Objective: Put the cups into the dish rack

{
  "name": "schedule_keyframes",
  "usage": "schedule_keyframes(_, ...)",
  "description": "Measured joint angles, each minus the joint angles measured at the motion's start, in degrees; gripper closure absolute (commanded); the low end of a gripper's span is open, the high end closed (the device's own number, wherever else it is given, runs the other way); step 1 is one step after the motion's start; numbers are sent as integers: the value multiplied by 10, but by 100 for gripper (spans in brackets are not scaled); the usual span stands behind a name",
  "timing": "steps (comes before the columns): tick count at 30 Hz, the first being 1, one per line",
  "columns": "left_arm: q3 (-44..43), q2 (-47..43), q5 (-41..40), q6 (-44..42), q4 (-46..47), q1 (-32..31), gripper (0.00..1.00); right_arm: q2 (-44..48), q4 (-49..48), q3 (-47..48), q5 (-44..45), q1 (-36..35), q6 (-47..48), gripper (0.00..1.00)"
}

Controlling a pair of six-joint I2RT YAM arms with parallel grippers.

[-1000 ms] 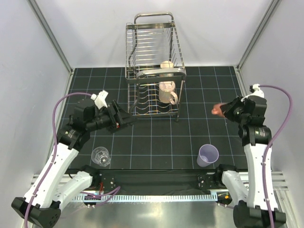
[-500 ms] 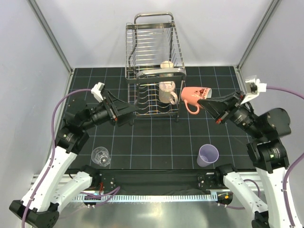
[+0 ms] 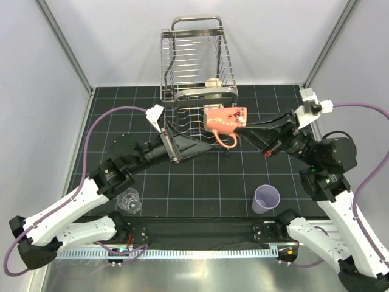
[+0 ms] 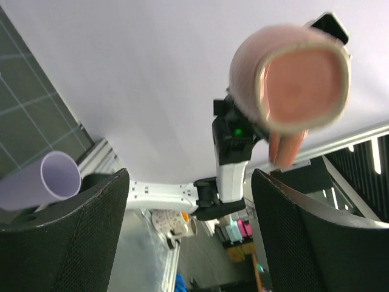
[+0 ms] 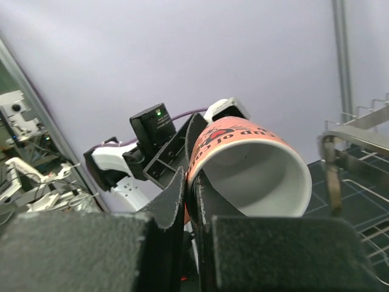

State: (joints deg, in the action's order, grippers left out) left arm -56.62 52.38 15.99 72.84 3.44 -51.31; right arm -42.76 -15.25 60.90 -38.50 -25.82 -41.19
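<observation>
One tan mug [image 3: 213, 83] sits in the dish rack [image 3: 194, 58]. Your right claw [image 3: 239, 130] is clamped on the pink mug [image 3: 223, 118] and your left claw [image 3: 203, 146] is apart. The lavender tumbler [image 3: 266, 198] and clear glass [image 3: 129, 199] are left.

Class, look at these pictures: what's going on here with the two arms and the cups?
The right gripper is shut on the rim of a pink mug, holding it on its side in front of the lower tier of the dish rack. The left gripper is open and empty, pointing toward that mug. A lavender tumbler and a clear glass stand on the mat, not yet loaded.
</observation>
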Motion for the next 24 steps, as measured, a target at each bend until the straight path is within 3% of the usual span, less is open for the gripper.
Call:
schedule_keyframes(7,-45,34,-82,-61,12,-36,26,-26,-8,0,80,-131,73,96)
schedule_keyframes(9,-45,37,-88,-69,14,-40,32,-26,-6,0,102,-149,97,96)
schedule_keyframes(14,-45,37,-103,-77,21,-43,35,-27,0,-1,134,-172,137,96)
schedule_keyframes(17,-37,32,-113,-80,23,-43,34,-21,19,0,153,-173,160,96)
schedule_keyframes(21,-2,-6,-128,-89,18,-43,23,-8,67,6,174,-174,194,96)
schedule_keyframes(24,8,-33,-134,-91,20,-43,20,1,86,6,184,-174,210,96)
